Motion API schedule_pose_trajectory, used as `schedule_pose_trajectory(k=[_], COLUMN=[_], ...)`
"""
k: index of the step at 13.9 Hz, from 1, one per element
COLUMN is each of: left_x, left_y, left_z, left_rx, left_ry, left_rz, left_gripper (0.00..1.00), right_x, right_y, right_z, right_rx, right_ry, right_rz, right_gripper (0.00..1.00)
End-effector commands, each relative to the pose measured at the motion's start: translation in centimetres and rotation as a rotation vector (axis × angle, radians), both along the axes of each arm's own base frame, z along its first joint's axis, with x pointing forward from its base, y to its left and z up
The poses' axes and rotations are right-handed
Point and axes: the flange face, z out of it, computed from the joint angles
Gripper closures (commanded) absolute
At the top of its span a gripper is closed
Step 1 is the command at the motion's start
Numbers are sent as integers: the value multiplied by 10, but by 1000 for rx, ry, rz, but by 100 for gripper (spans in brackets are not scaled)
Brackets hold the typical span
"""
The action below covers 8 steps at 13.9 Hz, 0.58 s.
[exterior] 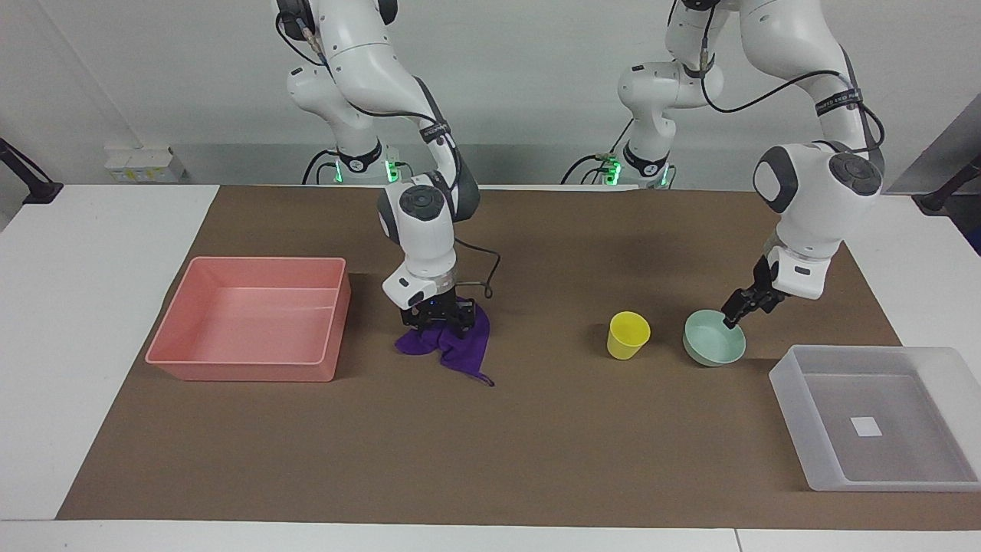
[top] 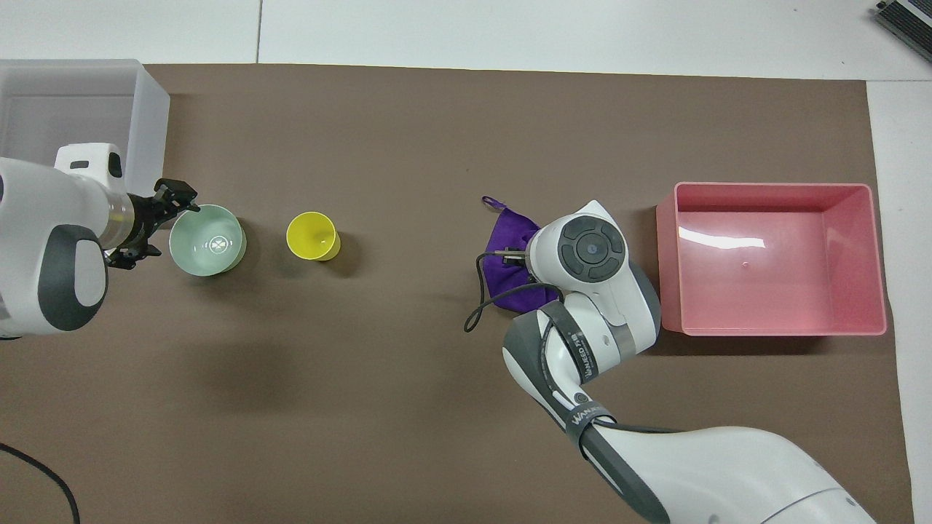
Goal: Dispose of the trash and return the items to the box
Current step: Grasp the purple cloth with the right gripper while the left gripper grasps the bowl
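The trash, a purple cloth (exterior: 462,349) (top: 507,231), lies bunched on the brown mat beside the pink tray. My right gripper (exterior: 438,325) is down on the cloth's top and still closing on a pinch of it; in the overhead view the wrist hides the fingers. The mint-green bowl (exterior: 714,343) (top: 207,240) and the yellow cup (exterior: 628,334) (top: 313,235) stand side by side. My left gripper (exterior: 733,317) (top: 155,227) is open, low at the bowl's rim on the side toward the translucent box (exterior: 789,395) (top: 151,124).
A pink tray (exterior: 244,371) (top: 779,331) with nothing in it sits at the right arm's end of the mat. The translucent box holds only a white sticker (exterior: 867,426). The right arm's cable (top: 480,306) loops over the mat by the cloth.
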Motion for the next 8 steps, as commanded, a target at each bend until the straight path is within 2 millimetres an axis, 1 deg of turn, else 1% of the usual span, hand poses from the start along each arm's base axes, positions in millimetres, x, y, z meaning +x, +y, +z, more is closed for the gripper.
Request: schedule_pose_trajectory(k=[1, 2, 3, 4, 6, 7, 8], left_x=[7, 7, 8, 7, 4, 5, 7], left_y=[-3, -1, -1, 1, 1, 0, -3], left_z=[-27, -30, -33, -34, -36, -35, -33], left_rx=[-26, -30, -34, -37, -40, -41, -41], left_ry=[-29, -30, -28, -26, -19, -21, -18], left_rz=[145, 169, 194, 218, 238, 244, 239], left_gripper=[0, 0, 6, 17, 45, 49, 49], right_x=[0, -1, -3, -5, -9, -9, -13], right_y=[-3, -8, -12, -16, -32, -42, -50], right_z=[32, 52, 73, 94, 130, 147, 163], right_rx=[-12, -8, -1, 8, 14, 15, 15], right_ry=[4, 1, -9, -25, -36, -36, -37], right_rz=[-20, -29, -34, -39, -58, -63, -56], right_gripper=[100, 100, 100, 100, 100, 100, 100])
